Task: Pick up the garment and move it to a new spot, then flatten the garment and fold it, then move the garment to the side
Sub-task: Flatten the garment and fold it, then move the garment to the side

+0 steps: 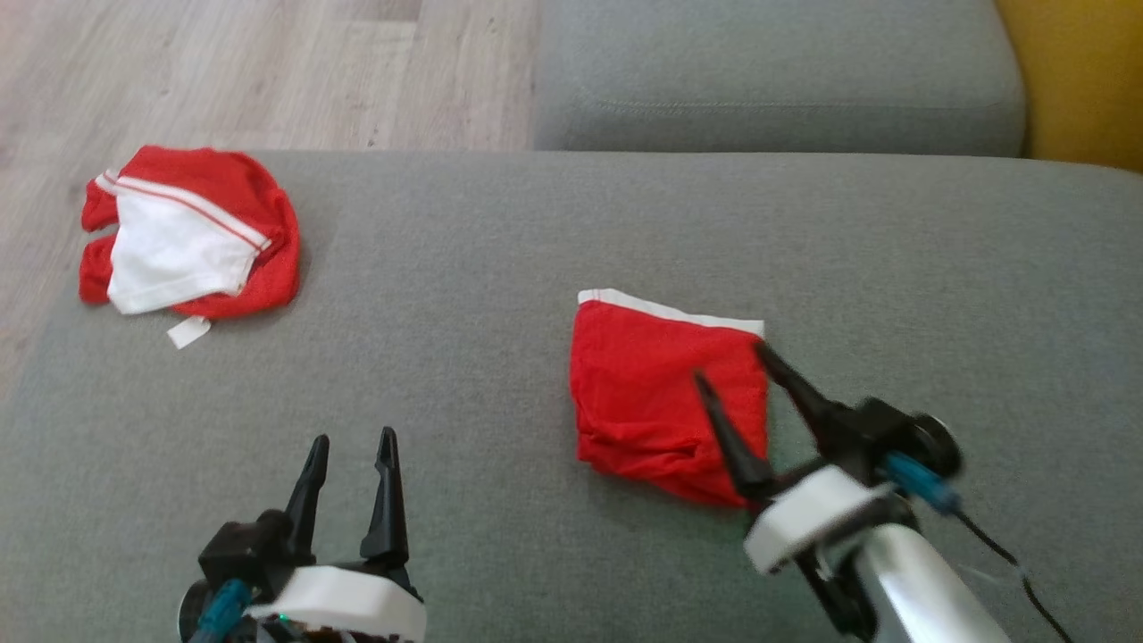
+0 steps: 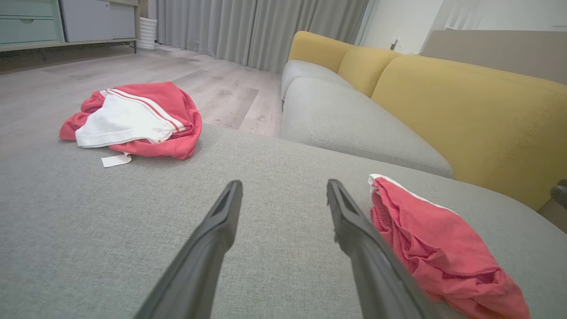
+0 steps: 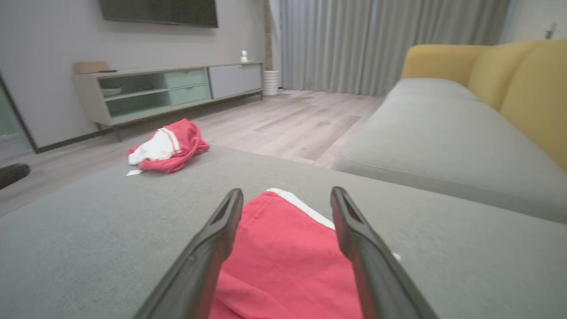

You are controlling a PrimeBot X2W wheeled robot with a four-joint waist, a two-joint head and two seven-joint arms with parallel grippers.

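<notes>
A folded red garment (image 1: pixel 652 393) with a white band along its far edge lies flat on the grey sofa seat (image 1: pixel 464 295), right of centre. My right gripper (image 1: pixel 729 362) is open just above its right half, with nothing between the fingers; in the right wrist view the red garment (image 3: pixel 283 257) shows between the spread fingers of that gripper (image 3: pixel 287 191). My left gripper (image 1: pixel 354 436) stands open over bare cushion at the lower left. The left wrist view has that gripper (image 2: pixel 284 182) open, with the folded garment (image 2: pixel 438 252) off to its right.
A second, crumpled red and white garment (image 1: pixel 196 232) with a loose white tag lies at the seat's far left corner, near the edge over the wooden floor (image 1: pixel 223 71). Another grey cushion (image 1: pixel 777 80) and a yellow backrest (image 1: pixel 1085 80) lie beyond.
</notes>
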